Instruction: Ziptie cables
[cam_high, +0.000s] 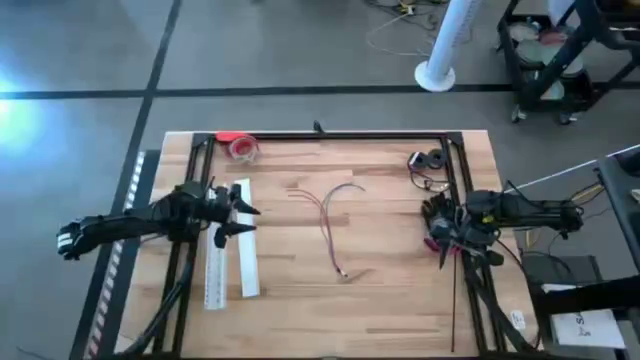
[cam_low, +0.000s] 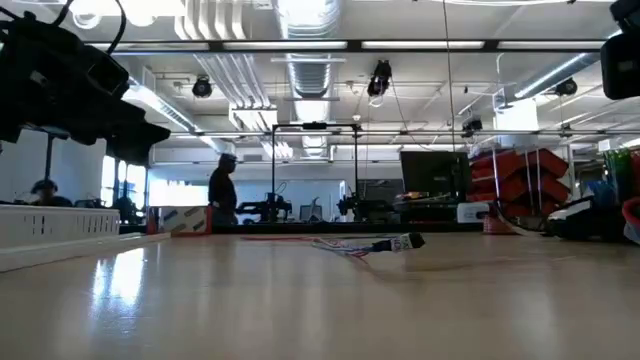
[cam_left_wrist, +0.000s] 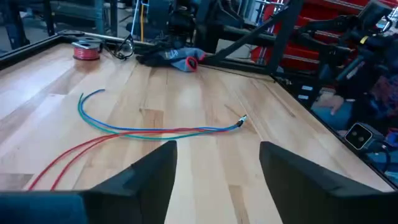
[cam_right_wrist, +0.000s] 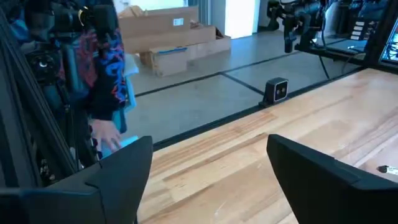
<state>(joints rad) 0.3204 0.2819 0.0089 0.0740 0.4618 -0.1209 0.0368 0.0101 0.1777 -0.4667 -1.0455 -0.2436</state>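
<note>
Cables (cam_high: 335, 222) lie mid-table between the open left gripper (cam_high: 243, 219) and open right gripper (cam_high: 437, 228), no writing legible.

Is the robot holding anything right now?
No. Both grippers are open and empty: the left gripper hangs over the white strips, the right gripper waits at the table's right. The cables lie untouched mid-table.

Bright overhead strip lights (cam_low: 300, 45), glare on the table (cam_low: 130, 280)
</note>
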